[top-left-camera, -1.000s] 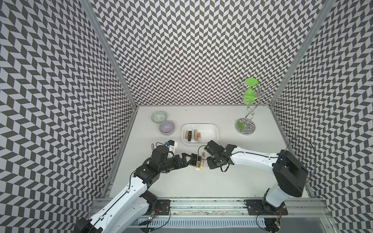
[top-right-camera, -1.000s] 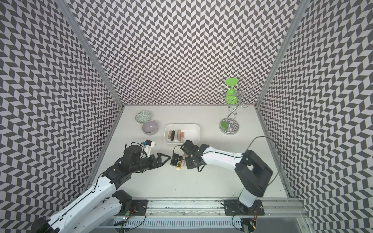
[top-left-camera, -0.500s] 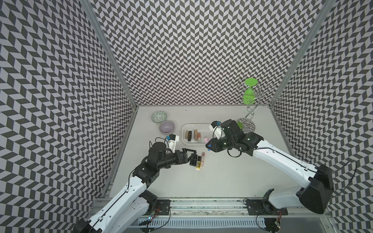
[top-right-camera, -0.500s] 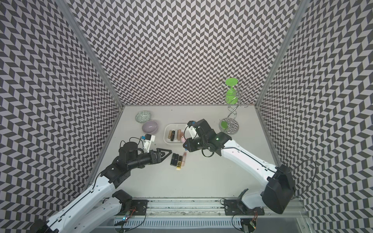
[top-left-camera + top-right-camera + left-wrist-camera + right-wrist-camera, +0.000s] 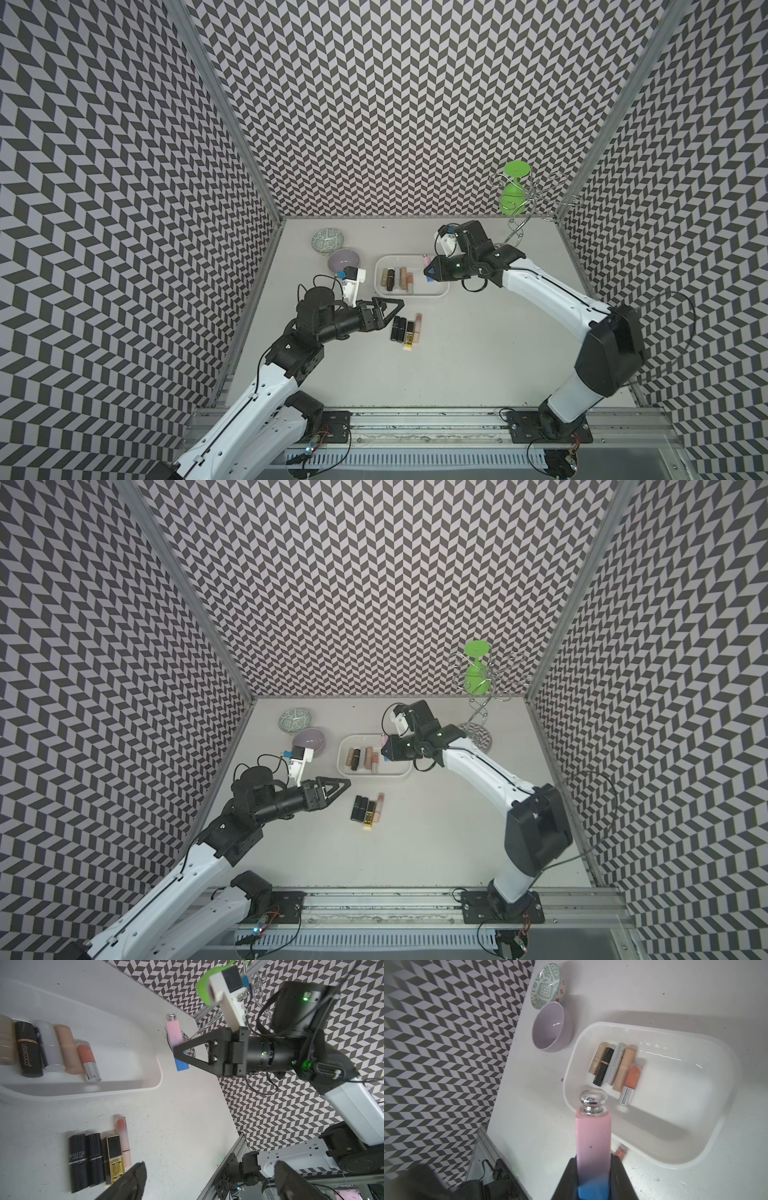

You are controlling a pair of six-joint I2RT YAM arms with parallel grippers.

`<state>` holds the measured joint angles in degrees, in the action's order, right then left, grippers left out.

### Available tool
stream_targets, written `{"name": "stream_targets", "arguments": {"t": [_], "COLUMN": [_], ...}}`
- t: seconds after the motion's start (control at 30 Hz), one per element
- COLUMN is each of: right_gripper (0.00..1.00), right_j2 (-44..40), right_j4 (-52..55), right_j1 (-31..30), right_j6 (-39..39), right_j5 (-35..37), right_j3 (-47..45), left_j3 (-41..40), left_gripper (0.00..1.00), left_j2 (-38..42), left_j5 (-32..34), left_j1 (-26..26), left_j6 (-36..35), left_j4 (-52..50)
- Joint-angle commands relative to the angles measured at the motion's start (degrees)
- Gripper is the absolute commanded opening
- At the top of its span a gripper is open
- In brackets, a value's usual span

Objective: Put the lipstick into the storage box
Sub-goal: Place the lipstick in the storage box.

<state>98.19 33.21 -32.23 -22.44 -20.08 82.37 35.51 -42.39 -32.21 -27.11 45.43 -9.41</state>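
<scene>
The lipstick (image 5: 592, 1132) is a pink tube fading to blue with a silver cap. My right gripper (image 5: 593, 1178) is shut on its blue end. In both top views the right gripper (image 5: 430, 272) (image 5: 386, 751) holds the lipstick (image 5: 426, 261) above the right part of the storage box (image 5: 415, 294) (image 5: 374, 773), a shallow white tray with several lipsticks lying in its left half. My left gripper (image 5: 395, 311) (image 5: 209, 1165) stands open just left of several lipsticks (image 5: 405, 330) (image 5: 99, 1157) lying side by side on the table.
A lilac bowl (image 5: 343, 261) and a green-patterned bowl (image 5: 328, 241) stand left of the box. A wire stand with a green cup (image 5: 515, 195) is at the back right. Patterned walls close in three sides.
My right arm has lifted the pink lipstick from the group on the table and carried it back over the box. My left gripper has drawn back slightly, still open.
</scene>
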Motion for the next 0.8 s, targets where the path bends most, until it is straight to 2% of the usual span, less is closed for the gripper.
{"name": "stream_targets", "arguments": {"t": [0.0, 0.37, 0.77], "right_gripper": [0.16, 0.16, 0.16], "right_j2": [4.3, 15.2, 22.9], "right_j4": [0.3, -2.5, -3.9], "right_j1": [0.2, 0.4, 1.0], "right_j6": [0.1, -0.7, -0.7], "right_j5": [1.0, 0.7, -0.2], "right_j3": [2.0, 5.1, 9.1], "left_j3": [1.6, 2.0, -0.1], "left_gripper": [0.99, 0.99, 0.99], "left_j2": [1.9, 1.9, 1.9], "left_j5": [0.3, 1.8, 1.6], "left_j1": [1.0, 4.1, 5.4], "left_j6": [-1.8, -4.7, -4.5], "left_j4": [-3.4, -11.1, -12.8]}}
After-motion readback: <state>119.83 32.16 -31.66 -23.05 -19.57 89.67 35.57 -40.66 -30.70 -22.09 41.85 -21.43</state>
